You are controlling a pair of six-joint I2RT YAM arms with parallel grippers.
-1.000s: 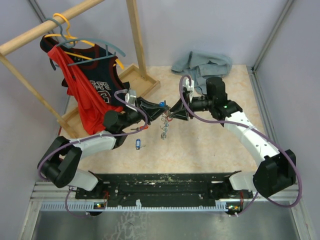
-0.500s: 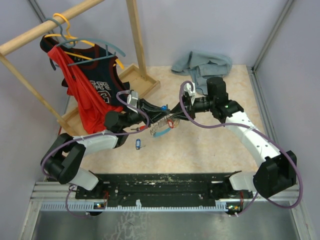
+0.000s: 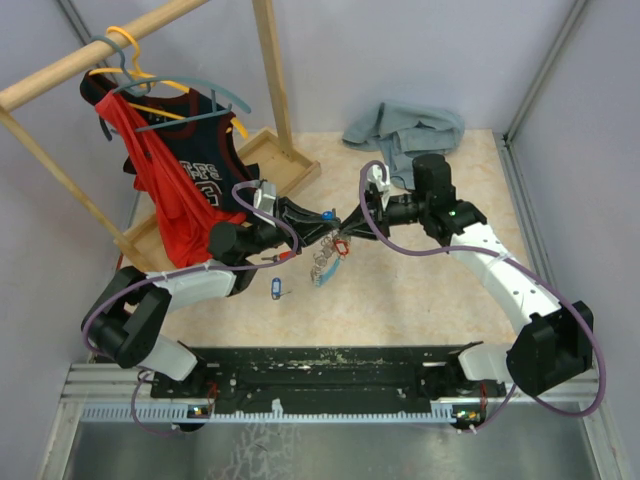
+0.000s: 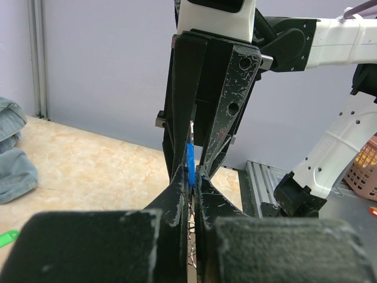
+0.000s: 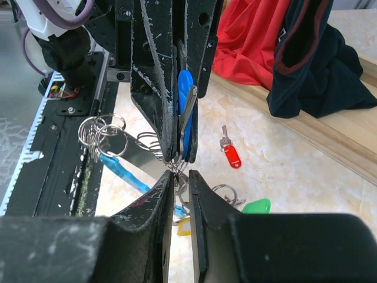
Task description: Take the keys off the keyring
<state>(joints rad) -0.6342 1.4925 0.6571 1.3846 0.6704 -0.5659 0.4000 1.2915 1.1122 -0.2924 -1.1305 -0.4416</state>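
Note:
The keyring hangs as a jangly bunch of silvery loops between the two grippers above the table. My left gripper is shut on a blue-tagged key at the top of the bunch; the blue tag shows between its fingers. My right gripper faces it tip to tip. Its jaws stand a narrow gap apart, with thin ring loops between the tips. A light blue tag and more rings dangle to the side.
Loose on the table lie a red-tagged key, a green tag and a blue-tagged key. A wooden rack with red and black jerseys stands at the back left. A grey-blue cloth lies at the back.
The right gripper's jaws have narrowed around the ring loops. The hanging bunch swung out sideways and has dropped back. Both arms stay about where they were.

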